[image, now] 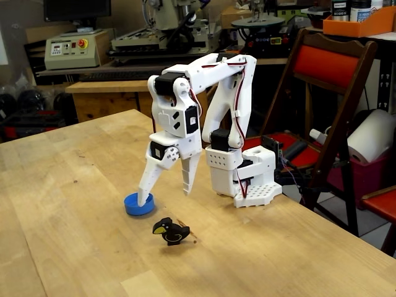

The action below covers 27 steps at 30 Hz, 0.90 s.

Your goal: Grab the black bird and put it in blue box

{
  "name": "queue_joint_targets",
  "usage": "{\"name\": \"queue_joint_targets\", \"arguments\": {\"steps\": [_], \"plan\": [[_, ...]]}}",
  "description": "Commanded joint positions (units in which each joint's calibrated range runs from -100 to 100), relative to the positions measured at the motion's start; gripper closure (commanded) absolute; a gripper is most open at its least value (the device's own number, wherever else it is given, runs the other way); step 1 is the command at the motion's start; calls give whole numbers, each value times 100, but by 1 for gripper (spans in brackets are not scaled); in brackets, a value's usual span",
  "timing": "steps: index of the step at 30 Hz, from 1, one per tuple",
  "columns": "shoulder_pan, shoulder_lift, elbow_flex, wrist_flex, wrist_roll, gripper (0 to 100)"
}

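Observation:
The black bird point(171, 231), with a yellow beak, stands upright on the wooden table point(74, 247) near the front. Just behind and left of it lies the blue box point(137, 204), a shallow round cap. My white gripper point(164, 197) hangs open above the table, one fingertip point(143, 199) in front of the blue box and the other point(186, 189) to its right. Nothing is between the fingers, and the bird sits apart from them, nearer the camera.
The arm's white base point(244, 179) stands at the table's right edge. A wooden folding chair point(328, 93) with red pads is behind it. A paper towel roll point(371, 136) and workshop machines fill the background off the table.

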Motion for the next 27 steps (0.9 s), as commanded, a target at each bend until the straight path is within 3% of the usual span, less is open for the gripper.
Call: {"name": "queue_joint_targets", "arguments": {"steps": [1,14,27], "plan": [[61,-525,126,-41,-15,58],[9,-37,188,-816,-15,58],[53,553,179,-871,20,58]]}}
